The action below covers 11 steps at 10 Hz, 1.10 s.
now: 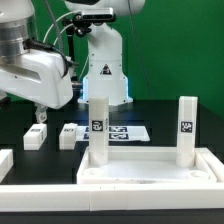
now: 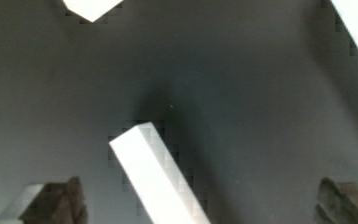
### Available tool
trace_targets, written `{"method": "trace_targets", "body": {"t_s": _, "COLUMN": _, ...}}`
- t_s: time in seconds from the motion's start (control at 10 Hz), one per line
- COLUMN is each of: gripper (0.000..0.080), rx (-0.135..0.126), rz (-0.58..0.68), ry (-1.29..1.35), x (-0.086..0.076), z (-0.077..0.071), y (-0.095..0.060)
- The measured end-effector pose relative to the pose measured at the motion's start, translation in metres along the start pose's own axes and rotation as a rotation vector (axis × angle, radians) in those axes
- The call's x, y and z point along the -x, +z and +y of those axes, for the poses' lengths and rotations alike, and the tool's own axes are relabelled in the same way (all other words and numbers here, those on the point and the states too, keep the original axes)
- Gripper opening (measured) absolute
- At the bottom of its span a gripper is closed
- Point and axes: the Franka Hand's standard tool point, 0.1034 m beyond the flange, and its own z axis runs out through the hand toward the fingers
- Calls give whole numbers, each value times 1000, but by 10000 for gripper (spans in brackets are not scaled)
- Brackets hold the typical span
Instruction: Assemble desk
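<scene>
Open tool point(image 1: 40, 118) over a loose leg post point(image 1: 35, 136)

The desk slab point(image 1: 150, 172) lies on the dark worktop point(image 1: 160, 118) with two upright posts point(image 1: 98, 130) at its far corners. Behind the slab, toward the exterior view's left, the tool hangs spread wide and empty.

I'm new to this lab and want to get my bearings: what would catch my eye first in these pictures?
In the foreground lies the large white plastic desk slab, with one white square tagged leg post and a second upright post standing on it. On the exterior view's left, the arm's open end effector hangs above a loose white post lying on the black table, with another loose post beside it.
</scene>
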Motion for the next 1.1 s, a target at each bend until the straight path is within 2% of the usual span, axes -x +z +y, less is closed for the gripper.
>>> {"method": "trace_targets", "body": {"t_s": 0.1, "gripper": 649, "rx": -89, "rz": -77, "ry": -28, "x": 9, "z": 9, "y": 14}}
{"method": "trace_targets", "body": {"t_s": 0.2, "gripper": 649, "rx": -111, "rz": -93, "ry": -58, "x": 10, "z": 17, "y": 21}}
{"method": "trace_targets", "body": {"t_s": 0.4, "gripper": 649, "rx": -104, "rz": -89, "ry": -107, "x": 18, "z": 13, "y": 20}}
{"method": "trace_targets", "body": {"t_s": 0.7, "gripper": 649, "rx": -105, "rz": -93, "ry": -104, "x": 18, "z": 13, "y": 21}}
{"method": "trace_targets", "body": {"t_s": 0.8, "gripper": 649, "rx": -112, "rz": -129, "ry": -113, "x": 23, "z": 14, "y": 25}}
{"method": "trace_targets", "body": {"t_s": 0.9, "gripper": 649, "rx": -128, "rz": -201, "ry": -143, "x": 35, "z": 18, "y": 34}}
{"method": "trace_targets", "body": {"t_s": 1.0, "gripper": 649, "rx": -144, "rz": -257, "ry": -170, "x": 46, "z": 21, "y": 34}}
{"method": "trace_targets", "body": {"t_s": 1.1, "gripper": 649, "rx": -171, "rz": -394, "ry": -198, "x": 62, "z": 26, "y": 32}}
